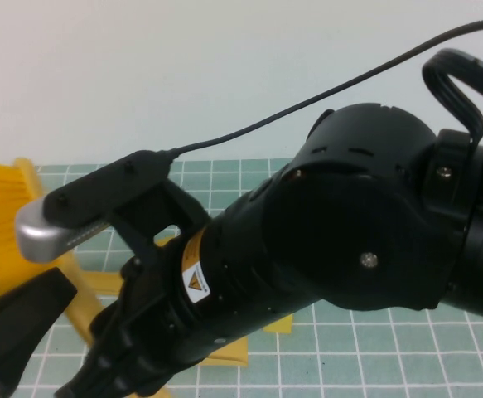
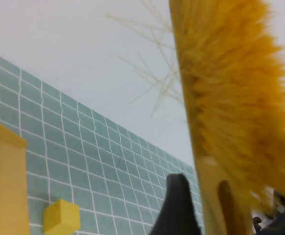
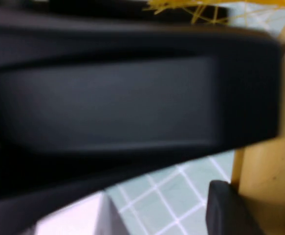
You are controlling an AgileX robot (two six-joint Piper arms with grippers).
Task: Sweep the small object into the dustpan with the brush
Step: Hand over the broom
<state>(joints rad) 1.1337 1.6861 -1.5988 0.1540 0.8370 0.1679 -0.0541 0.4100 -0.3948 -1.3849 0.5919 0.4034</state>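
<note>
Right up against the high camera, the right arm (image 1: 349,224) fills the frame, a big black joint at center right with its forearm slanting down to the lower left. A silver-ended wrist camera (image 1: 63,224) juts out at middle left. The right gripper (image 1: 113,365) sits at the bottom left edge, down over the mat, and how wide it stands I cannot tell. In its own wrist view a blurred black bulk blocks most of the picture, with a pale yellow slab of the brush (image 3: 269,147) close alongside. Whether the gripper has hold of it is not clear. Under the forearm in the high view, bits of the dustpan (image 1: 229,352) peek out at bottom center, flat on the green gridded mat (image 1: 390,332). Over at the left edge, the brush (image 1: 1,215) shows its orange-yellow bristles raised above the mat. Now the left gripper (image 2: 230,215): its jaws are spread wide around the brush (image 2: 235,98), whose handle stands between a black finger (image 2: 179,205) and the far side of the gripper. The brush is clasped and lifted, with stray bristles fanning out against the white wall (image 2: 83,49). Beyond it, the small object (image 2: 61,216), a pale-yellow cube, rests on the mat just beside the dustpan's yellow wall (image 2: 3,186), with a narrow gap between them. At the back, the mat runs up to the plain white wall.
</note>
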